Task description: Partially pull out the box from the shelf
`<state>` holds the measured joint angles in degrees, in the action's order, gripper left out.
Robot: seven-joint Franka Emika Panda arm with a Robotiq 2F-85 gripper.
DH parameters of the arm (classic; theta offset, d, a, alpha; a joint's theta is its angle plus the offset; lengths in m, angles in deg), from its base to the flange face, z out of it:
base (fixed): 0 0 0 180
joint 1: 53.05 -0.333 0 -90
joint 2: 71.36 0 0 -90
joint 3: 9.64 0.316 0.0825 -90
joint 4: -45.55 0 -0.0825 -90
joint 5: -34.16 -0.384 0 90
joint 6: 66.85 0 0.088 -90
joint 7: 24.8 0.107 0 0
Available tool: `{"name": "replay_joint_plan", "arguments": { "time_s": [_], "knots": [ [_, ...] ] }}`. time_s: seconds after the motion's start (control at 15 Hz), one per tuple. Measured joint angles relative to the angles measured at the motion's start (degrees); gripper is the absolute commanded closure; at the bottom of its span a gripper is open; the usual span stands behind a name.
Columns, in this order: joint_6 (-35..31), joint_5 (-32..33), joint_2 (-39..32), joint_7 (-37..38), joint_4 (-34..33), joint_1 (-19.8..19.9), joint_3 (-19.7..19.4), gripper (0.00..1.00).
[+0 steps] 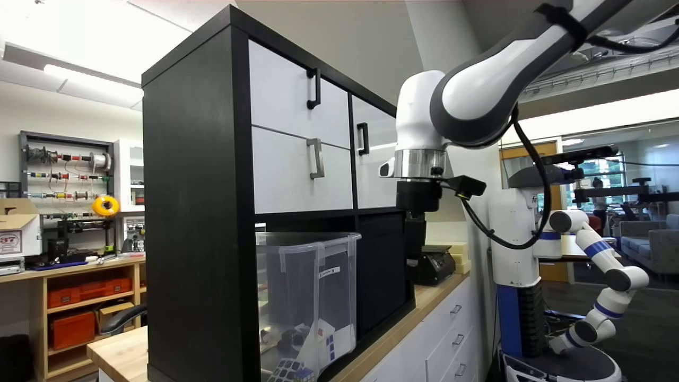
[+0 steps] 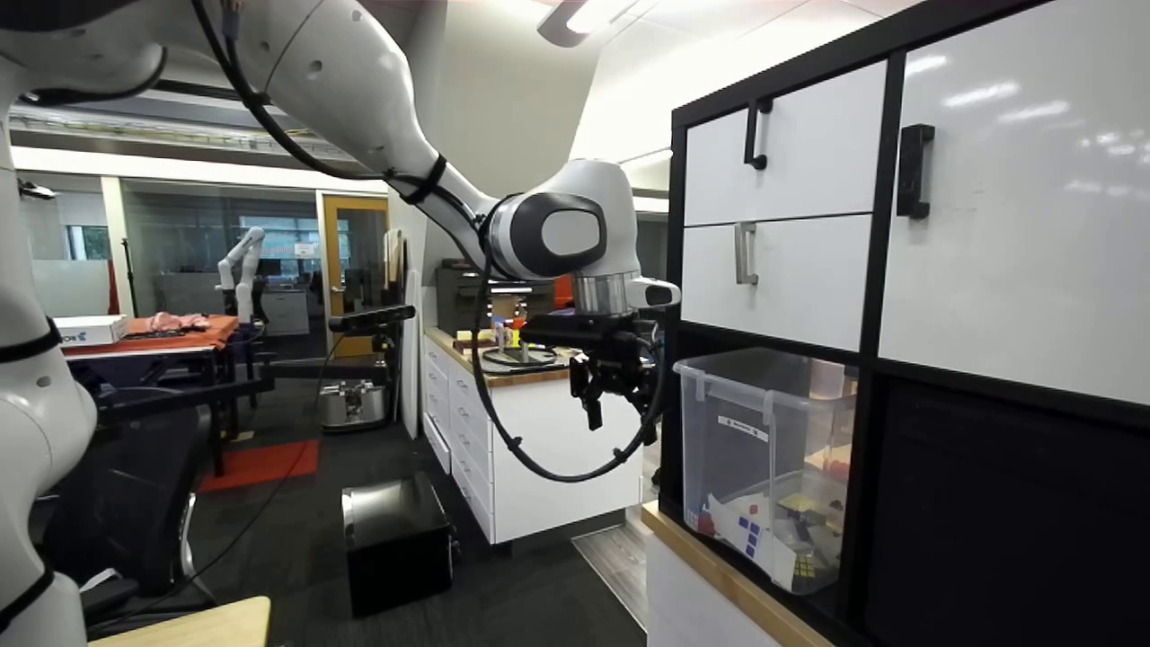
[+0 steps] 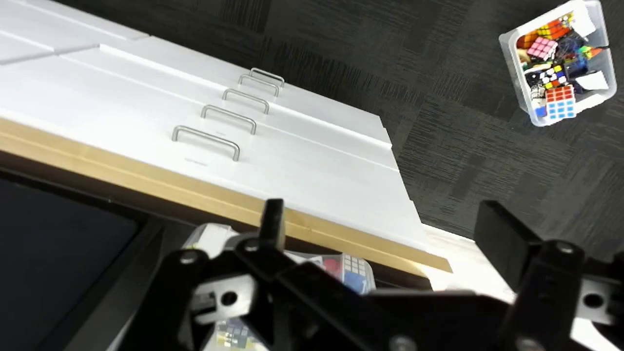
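The box (image 1: 305, 286) is a clear plastic bin with small puzzles and pale items inside. It stands in the lower cubby of the black shelf (image 1: 191, 212); both also show in an exterior view, box (image 2: 764, 422) and shelf (image 2: 880, 225). White drawer fronts with handles sit above it. My gripper (image 2: 622, 427) points down in front of the shelf, near the height of the box's rim and apart from it. In the wrist view my gripper (image 3: 382, 214) is open with nothing between its fingers. Part of the box (image 3: 355, 278) shows behind the left finger; the rest is hidden.
The shelf stands on a wooden counter (image 3: 195, 183) above white drawers with metal handles (image 3: 207, 139). Another bin of puzzles (image 3: 516, 78) stands on the dark floor. A mobile robot (image 1: 514, 239) and a black cabinet (image 2: 395, 539) stand further off.
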<state>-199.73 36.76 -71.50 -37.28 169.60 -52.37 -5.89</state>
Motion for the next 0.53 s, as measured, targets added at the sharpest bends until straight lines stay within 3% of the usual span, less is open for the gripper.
{"name": "replay_joint_plan", "arguments": {
  "time_s": [0.27, 0.53],
  "knots": [
    [-1.2, 0.2, -3.3, -6.9, -4.9, 0.0, 0.0, 0.0],
    [-1.2, 0.2, -4.3, -8.0, -6.6, 0.0, 0.0, 0.0]
  ]
}}
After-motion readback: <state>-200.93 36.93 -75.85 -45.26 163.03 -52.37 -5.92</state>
